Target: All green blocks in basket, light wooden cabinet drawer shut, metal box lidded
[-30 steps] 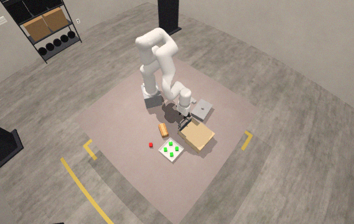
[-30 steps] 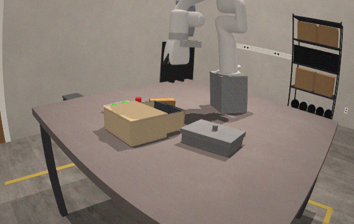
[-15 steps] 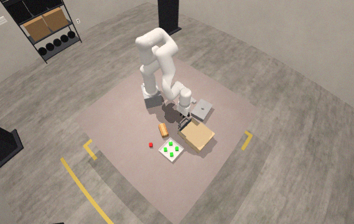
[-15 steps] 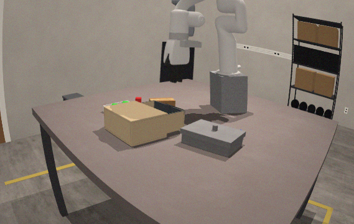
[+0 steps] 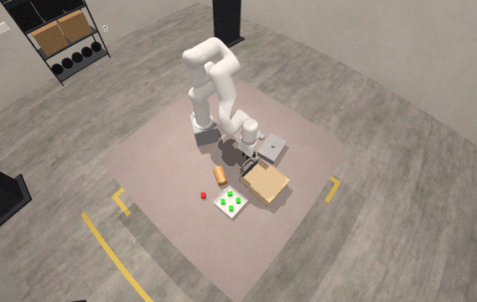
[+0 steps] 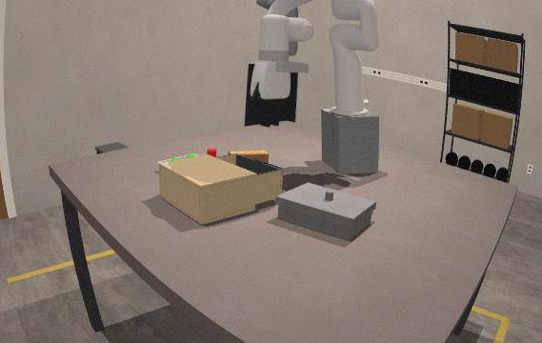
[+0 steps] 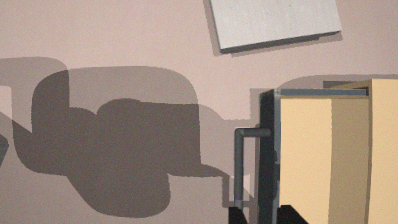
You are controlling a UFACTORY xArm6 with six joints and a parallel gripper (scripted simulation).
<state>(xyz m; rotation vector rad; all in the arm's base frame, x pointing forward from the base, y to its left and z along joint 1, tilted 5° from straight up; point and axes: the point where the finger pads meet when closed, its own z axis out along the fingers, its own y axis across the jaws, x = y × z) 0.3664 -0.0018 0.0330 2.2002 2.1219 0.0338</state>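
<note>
Pincer [image 6: 265, 97], nearly together and holding nothing, is hovering above the open drawer [image 6: 257, 166], risking clipping its handle [image 7: 240, 165] while descending.

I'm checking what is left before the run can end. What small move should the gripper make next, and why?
Probably lower toward the drawer handle and push the drawer in. Four green blocks lie in the basket and the box lid looks seated, but the drawer stands pulled out of the cabinet. The gripper hangs above it, nearly shut and holding nothing.
</note>
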